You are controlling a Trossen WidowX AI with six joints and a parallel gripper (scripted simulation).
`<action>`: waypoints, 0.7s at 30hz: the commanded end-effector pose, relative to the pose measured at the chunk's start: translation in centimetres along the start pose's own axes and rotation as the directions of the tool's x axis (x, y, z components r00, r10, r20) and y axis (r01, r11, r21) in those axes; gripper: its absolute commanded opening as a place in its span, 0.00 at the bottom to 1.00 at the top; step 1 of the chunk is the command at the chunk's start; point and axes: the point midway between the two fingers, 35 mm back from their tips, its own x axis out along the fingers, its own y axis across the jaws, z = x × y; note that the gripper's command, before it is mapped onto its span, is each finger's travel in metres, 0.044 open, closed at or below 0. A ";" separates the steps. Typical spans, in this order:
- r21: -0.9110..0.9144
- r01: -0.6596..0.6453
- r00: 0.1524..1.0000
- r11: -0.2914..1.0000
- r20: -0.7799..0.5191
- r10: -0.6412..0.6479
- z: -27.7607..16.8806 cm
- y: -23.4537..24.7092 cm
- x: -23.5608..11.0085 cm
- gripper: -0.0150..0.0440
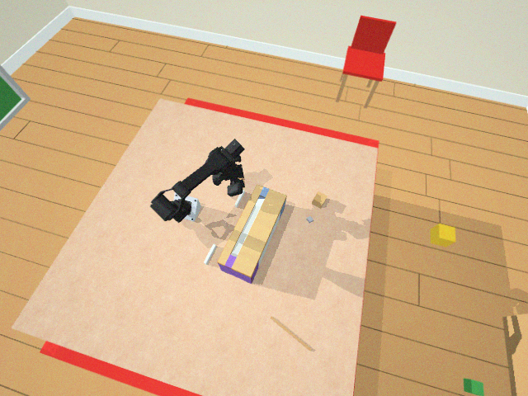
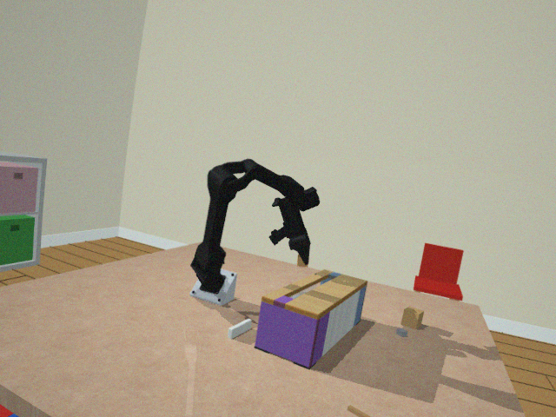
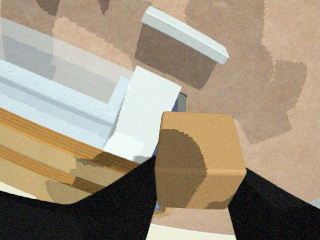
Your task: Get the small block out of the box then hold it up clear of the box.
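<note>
My gripper (image 1: 237, 184) (image 2: 301, 256) (image 3: 192, 164) is shut on a small tan block (image 2: 301, 261) (image 3: 200, 159) and holds it in the air, above the table and just beyond the blue end of the box. The long box (image 1: 239, 271) (image 2: 287, 329) (image 3: 40, 143) has a tan slatted top, a purple near end and a clear front. It stands upright on the table (image 1: 128, 276) (image 2: 112, 359). In the wrist view the block fills the space between my black fingers.
Two white bars (image 1: 209, 254) (image 1: 239, 198) (image 2: 240, 328) (image 3: 183, 35) lie by the box's side. A second tan block (image 1: 319, 199) (image 2: 412, 317) and a small grey piece (image 1: 309, 219) (image 2: 401, 332) lie right of the box. A thin stick (image 1: 292, 334) lies near the front. My arm's base (image 1: 190, 209) (image 2: 215, 291) stands left.
</note>
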 end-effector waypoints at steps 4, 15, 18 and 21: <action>-0.163 0.076 0.996 0.984 -0.044 -0.084 -0.4 0.2 -3.1 0.25; -0.163 0.076 0.996 0.984 -0.044 -0.084 -0.4 0.2 -3.1 0.25; -0.163 0.076 0.996 0.984 -0.044 -0.084 -0.4 0.2 -3.1 0.25; -0.163 0.076 0.996 0.984 -0.044 -0.084 -0.4 0.2 -3.1 0.25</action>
